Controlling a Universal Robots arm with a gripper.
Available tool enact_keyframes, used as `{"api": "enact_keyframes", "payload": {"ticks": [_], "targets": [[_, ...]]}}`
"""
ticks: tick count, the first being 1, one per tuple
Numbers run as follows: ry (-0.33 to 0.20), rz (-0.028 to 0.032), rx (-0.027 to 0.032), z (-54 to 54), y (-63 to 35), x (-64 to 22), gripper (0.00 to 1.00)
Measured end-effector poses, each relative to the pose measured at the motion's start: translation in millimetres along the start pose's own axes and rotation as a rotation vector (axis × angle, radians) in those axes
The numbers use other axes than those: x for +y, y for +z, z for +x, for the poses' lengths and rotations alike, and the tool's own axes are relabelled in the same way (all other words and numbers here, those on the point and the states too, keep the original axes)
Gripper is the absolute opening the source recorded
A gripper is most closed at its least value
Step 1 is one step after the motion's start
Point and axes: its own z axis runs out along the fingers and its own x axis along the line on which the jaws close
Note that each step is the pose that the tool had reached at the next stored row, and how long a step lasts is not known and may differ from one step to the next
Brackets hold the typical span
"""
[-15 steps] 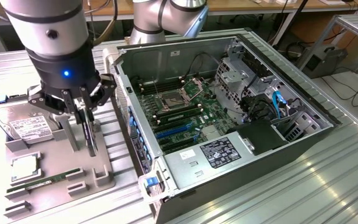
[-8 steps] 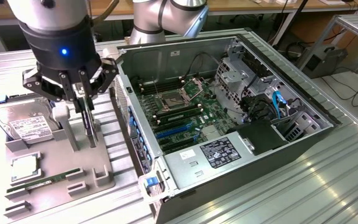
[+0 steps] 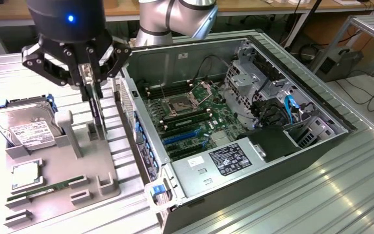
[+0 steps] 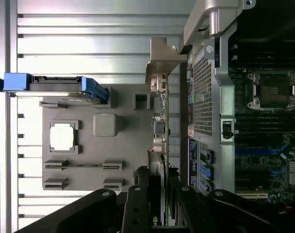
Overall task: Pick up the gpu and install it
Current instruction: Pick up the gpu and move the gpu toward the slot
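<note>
The gpu is a slim black card standing on edge over the grey fixture, beside the open computer case. My gripper hangs directly above it, fingers shut on the card's upper edge. The card's lower edge is clear above the fixture's slot posts. From the wrist, the gpu is seen edge-on, running out from between my fingers to its silver bracket. Inside the case lies the motherboard with blue expansion slots.
On the fixture at the exterior view's left sit a silver hard drive in a blue carrier, a square processor chip and a green memory stick. The case's perforated rear wall stands close beside the card. Ribbed metal table all around.
</note>
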Motion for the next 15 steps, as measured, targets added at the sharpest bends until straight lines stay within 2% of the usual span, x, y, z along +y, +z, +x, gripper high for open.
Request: {"api": "enact_keyframes", "payload": {"ticks": [3, 5, 6, 7, 8, 9, 11, 15], "targets": [[-0.001, -0.0003, 0.0022, -10.3, -18.9, -1.6, 0.26], [0.0, -0.0006, 0.0072, -18.5, -30.1, -2.0, 0.26], [0.0, -0.0007, 0.0158, -27.0, -40.7, -1.8, 0.26], [0.0, -0.0008, 0.0217, -33.1, -44.2, -1.5, 0.26], [0.0, -0.0008, 0.0239, -35.8, -44.8, -1.5, 0.26], [0.0, -0.0008, 0.0291, -42.2, -46.0, -1.4, 0.26], [0.0, -0.0013, 0.0342, -51.7, -46.2, -1.4, 0.26], [0.0, -0.0038, 0.0365, -72.1, -45.7, -1.4, 0.26]]}}
